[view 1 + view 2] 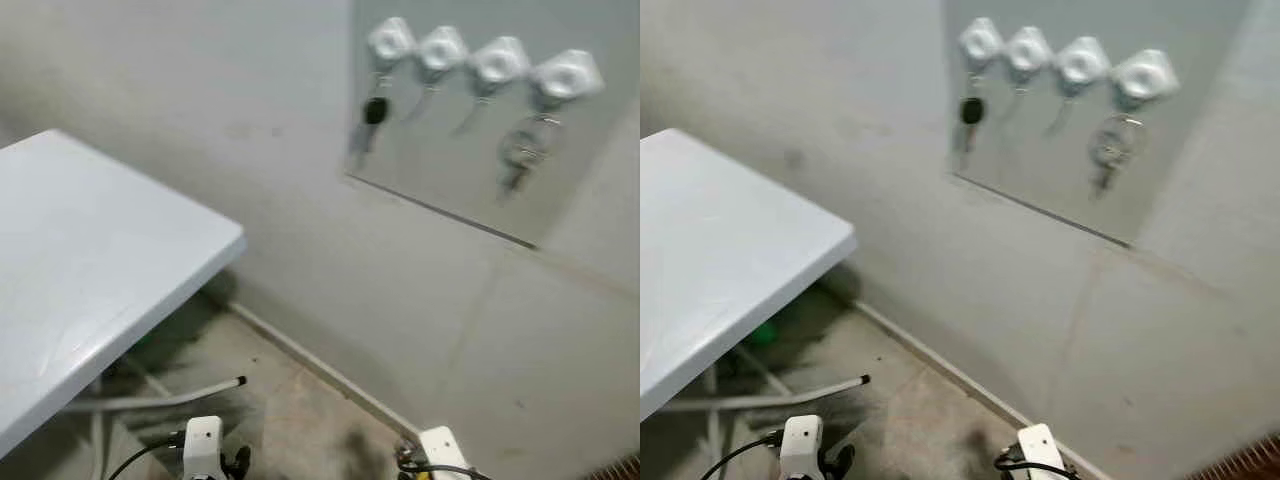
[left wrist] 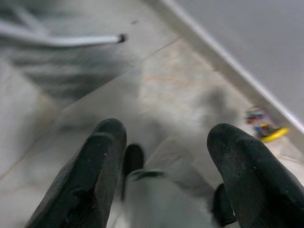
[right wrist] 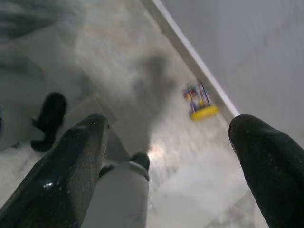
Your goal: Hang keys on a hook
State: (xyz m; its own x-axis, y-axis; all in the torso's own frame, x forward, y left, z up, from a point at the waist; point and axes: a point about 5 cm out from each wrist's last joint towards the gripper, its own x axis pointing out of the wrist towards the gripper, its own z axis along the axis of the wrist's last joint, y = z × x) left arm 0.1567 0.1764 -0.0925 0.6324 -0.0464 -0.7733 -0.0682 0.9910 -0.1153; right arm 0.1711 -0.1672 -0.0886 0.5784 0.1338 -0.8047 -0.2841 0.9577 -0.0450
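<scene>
Keys [image 1: 520,150] hang on far-right hook [image 1: 567,74], black fob [image 1: 374,110] on far-left.

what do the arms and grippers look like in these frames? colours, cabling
Head views catch just the wrist ends: white blocky housings, left and right, each trailing a thin black cable. Wrist views show the left gripper and right gripper, each with two thick, rounded, matte black fingers, faintly ribbed and scuffed.
</scene>
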